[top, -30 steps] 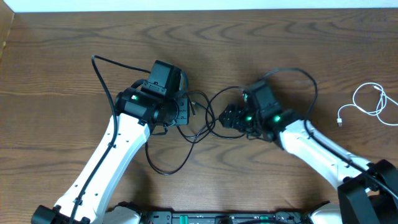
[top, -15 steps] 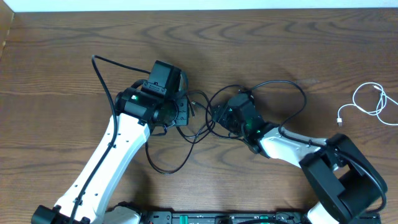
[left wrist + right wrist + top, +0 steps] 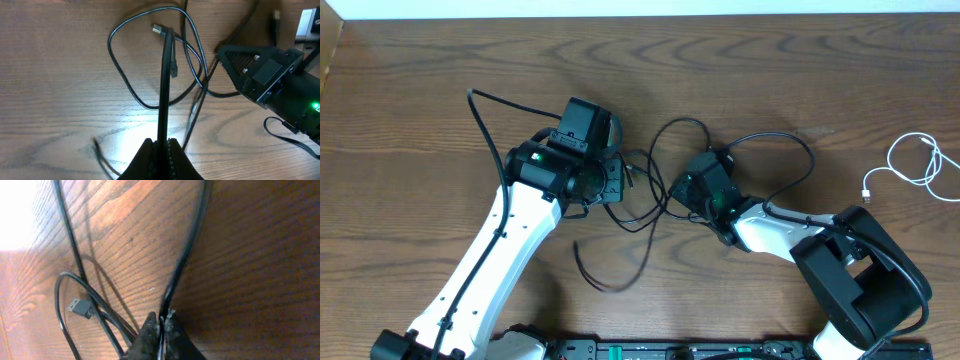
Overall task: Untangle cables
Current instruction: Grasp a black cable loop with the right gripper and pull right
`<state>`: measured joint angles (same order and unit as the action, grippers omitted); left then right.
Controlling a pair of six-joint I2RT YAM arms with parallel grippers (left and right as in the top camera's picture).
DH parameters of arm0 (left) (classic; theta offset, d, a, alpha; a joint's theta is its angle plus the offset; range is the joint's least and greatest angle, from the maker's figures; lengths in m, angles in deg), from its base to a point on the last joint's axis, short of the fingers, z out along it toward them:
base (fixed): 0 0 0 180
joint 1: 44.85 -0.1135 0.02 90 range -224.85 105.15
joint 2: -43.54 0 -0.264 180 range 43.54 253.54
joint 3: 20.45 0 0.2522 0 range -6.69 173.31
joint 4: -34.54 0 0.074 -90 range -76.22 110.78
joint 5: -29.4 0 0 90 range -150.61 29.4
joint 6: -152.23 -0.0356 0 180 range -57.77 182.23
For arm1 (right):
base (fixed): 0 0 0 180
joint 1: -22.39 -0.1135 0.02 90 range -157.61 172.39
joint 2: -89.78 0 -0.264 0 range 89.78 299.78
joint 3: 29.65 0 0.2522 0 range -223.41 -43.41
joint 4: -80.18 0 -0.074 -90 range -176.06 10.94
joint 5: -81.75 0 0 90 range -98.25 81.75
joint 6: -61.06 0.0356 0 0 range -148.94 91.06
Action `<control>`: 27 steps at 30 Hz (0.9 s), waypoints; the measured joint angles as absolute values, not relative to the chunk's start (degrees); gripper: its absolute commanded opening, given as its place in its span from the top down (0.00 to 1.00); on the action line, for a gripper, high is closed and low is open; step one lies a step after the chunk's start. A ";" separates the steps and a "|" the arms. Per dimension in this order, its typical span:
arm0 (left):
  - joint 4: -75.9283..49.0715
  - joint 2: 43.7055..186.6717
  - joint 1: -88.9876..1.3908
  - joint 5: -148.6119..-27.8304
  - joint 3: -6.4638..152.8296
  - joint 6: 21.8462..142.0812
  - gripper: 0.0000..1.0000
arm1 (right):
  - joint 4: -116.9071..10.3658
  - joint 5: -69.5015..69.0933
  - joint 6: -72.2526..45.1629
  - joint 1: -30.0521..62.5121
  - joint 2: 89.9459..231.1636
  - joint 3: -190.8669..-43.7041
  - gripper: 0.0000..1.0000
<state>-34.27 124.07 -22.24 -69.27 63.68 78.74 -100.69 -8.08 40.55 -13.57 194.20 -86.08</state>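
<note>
My left fingers (image 3: 146,156) and right fingers (image 3: 146,332) each pinch a different thin black cable (image 3: 162,90). The loops sprawl between them, silver plug (image 3: 158,29) showing.

Black cables (image 3: 163,90) and white cable (image 3: 890,163) are contrasting with a brown, wavy-grained desk (image 3: 410,90).
A black cable's plug (image 3: 158,29) is glinting silver; the white cable is showing pale at 3 o'clock. The left arm (image 3: 495,250) and right arm (image 3: 790,230) are showing white links, black housings and glowing green lights (image 3: 534,155). The left claw (image 3: 161,146) and right claw (image 3: 161,322) are looking black.
</note>
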 measured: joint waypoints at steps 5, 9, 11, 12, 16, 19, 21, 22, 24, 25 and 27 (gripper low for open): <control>-34.27 124.07 -22.24 -69.27 63.68 78.74 0.92 | -100.69 -7.82 33.86 -13.55 194.20 -86.08 0.99; -34.25 124.07 -22.24 -69.27 63.68 78.74 0.92 | -93.32 -6.33 21.69 -12.09 191.21 -86.54 0.98; -34.31 124.07 -22.24 -69.34 63.68 78.74 0.92 | -84.91 -6.36 16.18 -9.75 187.52 -87.46 0.99; -34.36 124.07 -22.24 -69.27 63.68 78.74 0.92 | -79.34 -6.82 12.55 -7.78 184.43 -88.99 0.99; -34.25 124.07 -22.24 -69.27 63.61 78.74 0.94 | -61.59 -8.21 1.34 1.64 172.59 -101.23 0.99; -34.27 124.07 -22.24 -69.29 63.61 78.83 0.92 | -54.83 -9.57 -3.82 9.01 167.01 -110.48 0.99; -34.31 124.07 -22.24 -69.25 63.61 78.74 0.92 | -53.50 -12.65 -5.33 15.26 165.18 -115.50 0.99; -34.36 124.07 -22.24 -69.21 63.61 78.72 0.93 | -53.37 -13.39 -5.59 16.92 164.63 -116.51 0.99; -34.66 124.07 -22.24 -67.52 63.61 78.72 0.92 | -53.28 -15.47 -6.07 22.01 163.23 -118.78 0.99; -34.79 124.07 -22.24 -66.39 63.61 78.72 0.92 | -53.30 -16.04 -6.22 24.68 162.95 -119.33 0.99; -34.77 124.07 -22.24 -64.77 63.59 78.74 0.92 | -53.06 -17.53 -6.46 30.45 162.80 -119.53 0.99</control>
<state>-34.77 124.07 -22.24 -64.77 63.59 78.74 -53.06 -17.53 -6.46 30.45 162.80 -119.53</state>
